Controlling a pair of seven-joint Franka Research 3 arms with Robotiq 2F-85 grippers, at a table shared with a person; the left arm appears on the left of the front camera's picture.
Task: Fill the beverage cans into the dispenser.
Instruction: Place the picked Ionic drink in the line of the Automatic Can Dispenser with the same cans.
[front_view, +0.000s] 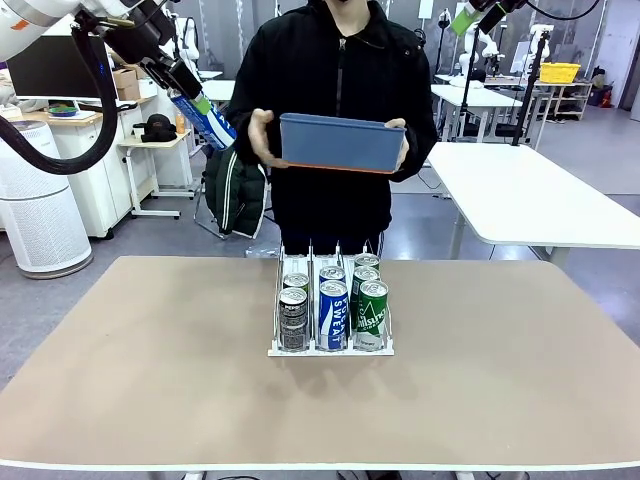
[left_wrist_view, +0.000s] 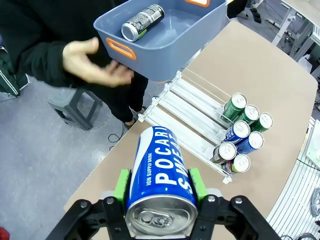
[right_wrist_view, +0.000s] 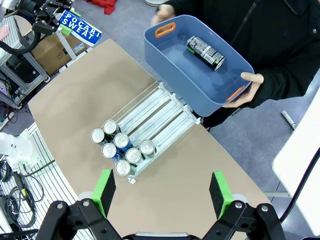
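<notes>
While the counter (front_view: 150, 380) is stretching out in front, a person (front_view: 335, 60) at its far side is holding up a blue bin (front_view: 340, 143). The dispenser (front_view: 330, 351) is sitting in the middle of the counter, with seven cans (front_view: 333, 312) standing at its near end. The right pincer (right_wrist_view: 162, 192) is hanging wide open, holding nothing. The left pincer (left_wrist_view: 159, 181) is squeezing a blue can (left_wrist_view: 157, 160) between its green pads, high up beside the bin. A black can (right_wrist_view: 205, 52) is lying in the bin.

Blue can (left_wrist_view: 160, 175) with white lettering, blue bin (front_view: 340, 145) with orange handles (left_wrist_view: 120, 49), tan table (front_view: 150, 350), white dispenser base (front_view: 330, 351)
</notes>
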